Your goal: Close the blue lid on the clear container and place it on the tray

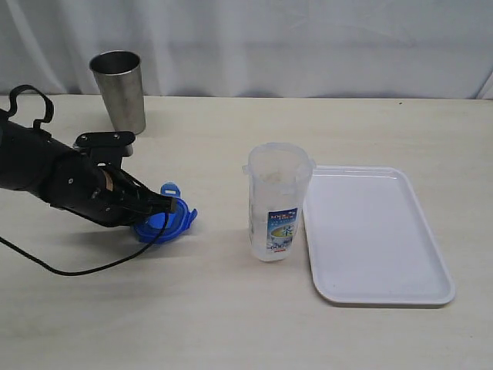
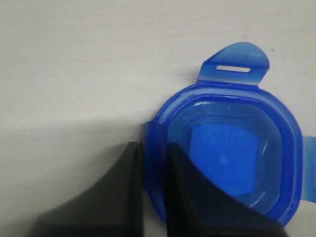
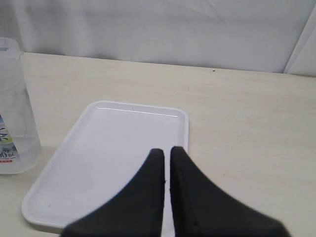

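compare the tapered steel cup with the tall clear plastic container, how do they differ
The tapered steel cup is opaque bare metal; the tall clear plastic container is see-through with a printed label. The cup widens toward its rim; the container does too. The cup stands at the back left; the container stands mid-table beside the white tray. Both stand upright, open-topped.
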Robot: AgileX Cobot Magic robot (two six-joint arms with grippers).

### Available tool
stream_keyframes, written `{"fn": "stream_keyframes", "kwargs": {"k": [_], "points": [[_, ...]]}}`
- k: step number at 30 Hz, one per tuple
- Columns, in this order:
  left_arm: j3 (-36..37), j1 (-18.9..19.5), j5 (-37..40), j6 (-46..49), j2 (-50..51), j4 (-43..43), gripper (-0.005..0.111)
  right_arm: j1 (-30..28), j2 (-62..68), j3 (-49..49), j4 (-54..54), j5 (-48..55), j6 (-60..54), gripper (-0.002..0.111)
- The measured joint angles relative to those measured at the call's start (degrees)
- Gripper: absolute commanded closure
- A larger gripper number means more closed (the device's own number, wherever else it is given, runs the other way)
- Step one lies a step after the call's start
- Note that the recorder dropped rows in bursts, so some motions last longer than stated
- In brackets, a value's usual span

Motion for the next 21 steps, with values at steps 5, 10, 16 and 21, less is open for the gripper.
{"fn": "stream_keyframes", "kwargs": {"k": [5, 10, 16, 21], "points": [[0.00, 0.00, 0.24, 0.00, 0.00, 0.11, 0.092, 0.00, 0.00, 0.00, 0.00, 0.00, 0.00, 0.104], [0.00, 0.00, 0.94, 0.80, 0.00, 0.46, 0.067, 0.00, 0.00, 0.00, 0.00, 0.00, 0.00, 0.104], [-0.52, 0.00, 4.18, 2.58, 0.00, 0.46, 0.061, 0.00, 0.00, 0.00, 0.00, 0.00, 0.00, 0.104], [-3.14, 0.00, 8.07, 5.10, 0.00, 0.76, 0.061, 0.00, 0.00, 0.00, 0.00, 0.00, 0.00, 0.104]]}}
